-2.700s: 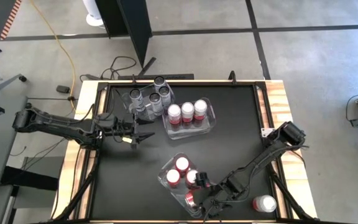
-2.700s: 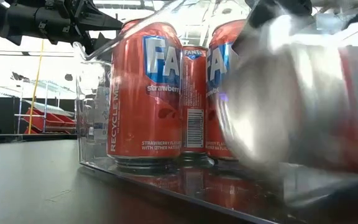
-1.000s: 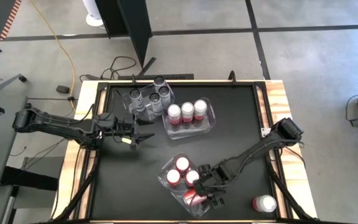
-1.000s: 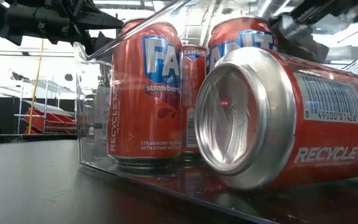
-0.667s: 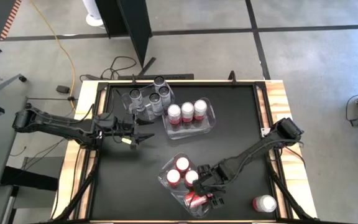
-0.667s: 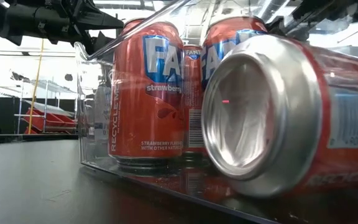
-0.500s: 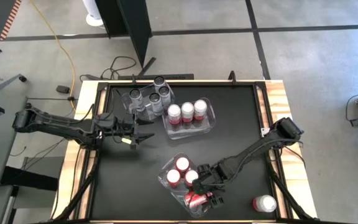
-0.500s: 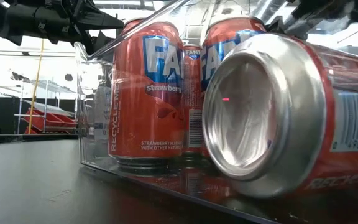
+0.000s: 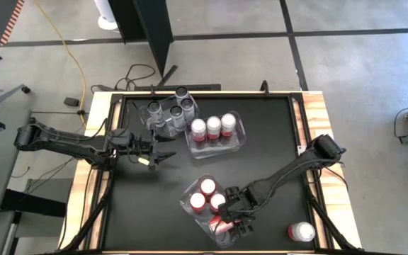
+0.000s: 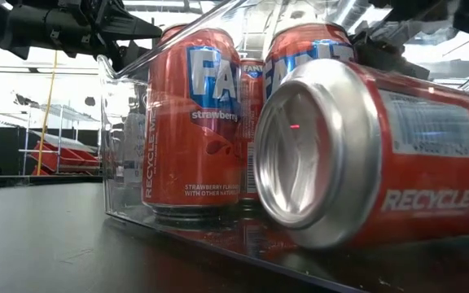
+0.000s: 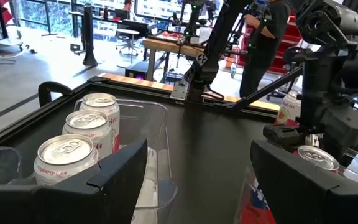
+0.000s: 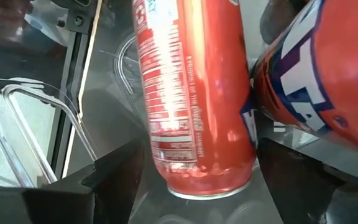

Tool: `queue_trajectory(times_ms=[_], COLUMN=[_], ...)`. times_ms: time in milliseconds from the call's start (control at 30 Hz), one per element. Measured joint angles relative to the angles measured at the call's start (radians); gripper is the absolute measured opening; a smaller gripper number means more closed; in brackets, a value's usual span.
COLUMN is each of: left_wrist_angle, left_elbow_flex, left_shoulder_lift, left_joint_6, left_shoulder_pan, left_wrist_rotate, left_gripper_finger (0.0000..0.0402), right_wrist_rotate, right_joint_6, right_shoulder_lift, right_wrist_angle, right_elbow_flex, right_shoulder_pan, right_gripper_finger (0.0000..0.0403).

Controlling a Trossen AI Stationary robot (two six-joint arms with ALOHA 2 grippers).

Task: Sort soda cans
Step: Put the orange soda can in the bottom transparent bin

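A red soda can [image 12: 191, 93] lies on its side in the near clear bin [image 9: 186, 190], silver base [image 10: 316, 155] facing the near edge. My right gripper [image 9: 234, 221] comes down over it, shut on it. Three red cans [image 9: 207, 186] stand upright in the same bin. Three red-and-white cans [image 9: 214, 127] stand in a far bin [image 9: 240, 139], with silver cans [image 9: 170, 112] left of them. My left gripper [image 9: 167, 152] hangs open over the table's left part, nothing between its fingers [image 11: 120, 171]. My right gripper has the lying can's round side [image 12: 161, 152] between its two fingers, near one end. The fingers [image 12: 114, 171] come steeply from above and lie across the can. The can stays about level, low in the bin; whether it rests on the bin's floor I cannot tell.
One more can [image 9: 302, 231] sits alone at the table's near right corner. An upright red can [image 12: 316, 81] stands right beside the held can. The black table top [image 9: 275, 142] is bare between the bins and the right edge. People stand in the room beyond.
My right gripper has stayed over the near bin with the can. The can has turned about in the hold: its silver base swung to face the near edge more squarely, then swung back, so its printed side shows again.
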Motion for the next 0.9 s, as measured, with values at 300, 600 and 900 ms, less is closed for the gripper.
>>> queue_trajectory(times_ms=[300,600,900], left_wrist_angle=[-0.004,-0.004,-0.003], left_elbow_flex=[0.000,0.000,0.000], left_shoulder_lift=[0.000,0.000,0.000], left_joint_6=[0.019,0.020,0.024], left_shoulder_pan=[0.000,0.000,0.000], left_wrist_rotate=[0.000,0.000,0.000], left_gripper_finger=[0.0281,0.0281,0.0281], right_wrist_rotate=[0.012,-0.029,-0.106], right_joint_6=[0.021,0.022,0.044], right_shoulder_lift=[0.063,0.066,0.068], right_wrist_angle=[-0.002,0.010,0.050], right_elbow_flex=[0.018,0.026,0.024], right_shoulder_pan=[0.011,0.014,0.012], right_gripper_finger=[0.0324,0.0324,0.0339])
